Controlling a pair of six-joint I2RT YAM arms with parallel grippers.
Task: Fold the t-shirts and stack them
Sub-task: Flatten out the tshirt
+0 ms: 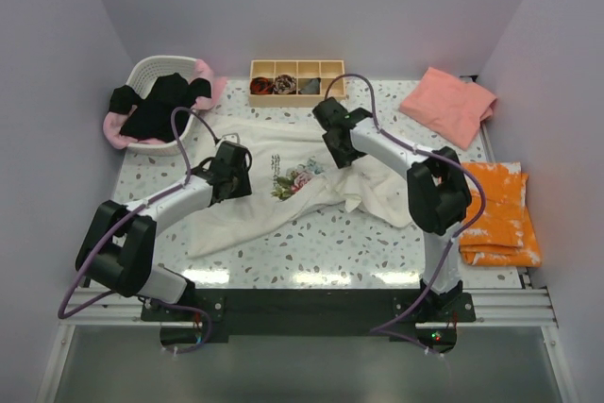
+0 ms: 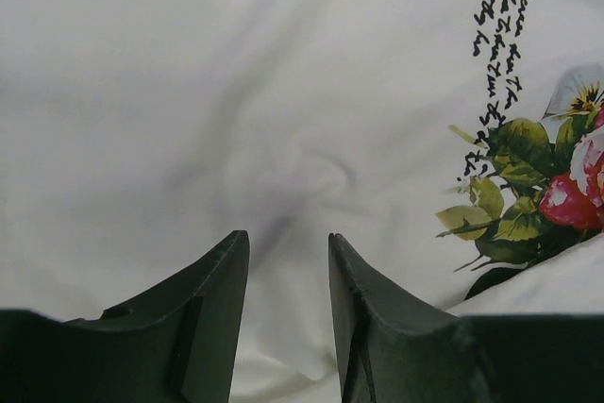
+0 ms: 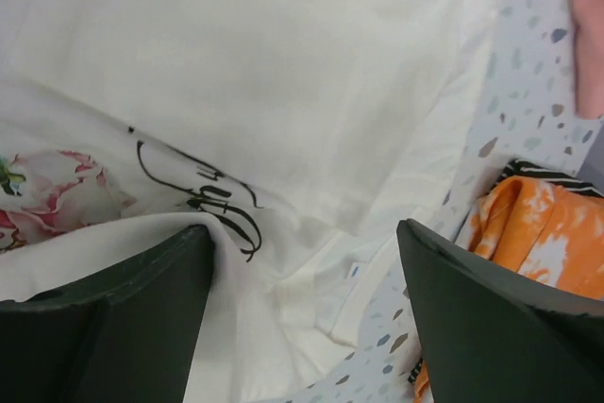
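A large cream-white t-shirt (image 1: 283,191) with a rose print (image 1: 294,179) lies crumpled across the middle of the table. My left gripper (image 1: 236,169) is low over its left part, open with a narrow gap (image 2: 288,243) and plain cloth (image 2: 236,120) below. My right gripper (image 1: 338,156) is open wide (image 3: 307,233) over the shirt's right edge (image 3: 377,261), near the black script. A salmon-pink t-shirt (image 1: 448,104) lies at the back right. A black t-shirt (image 1: 156,106) drapes over a basket, with a light pink one (image 1: 206,77) beneath it.
A white basket (image 1: 162,65) stands at the back left. A wooden divided box (image 1: 296,82) with small dark rolled bundles stands at the back centre. A folded orange tie-dye cloth (image 1: 495,214) lies at the table's right edge and also shows in the right wrist view (image 3: 538,243).
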